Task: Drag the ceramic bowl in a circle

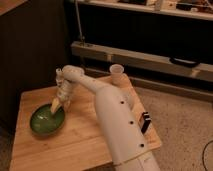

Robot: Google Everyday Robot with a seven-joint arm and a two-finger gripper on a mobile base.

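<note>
The ceramic bowl is round, shallow, glossy dark green, and sits on the left part of the wooden table. My gripper hangs from the white arm and reaches down to the bowl's upper right rim, its yellowish fingertips touching or just inside the rim.
A small pale cup stands at the table's far edge. A small bottle stands behind the gripper's wrist. A dark object lies at the table's right edge. Dark shelving and a metal rail run behind the table.
</note>
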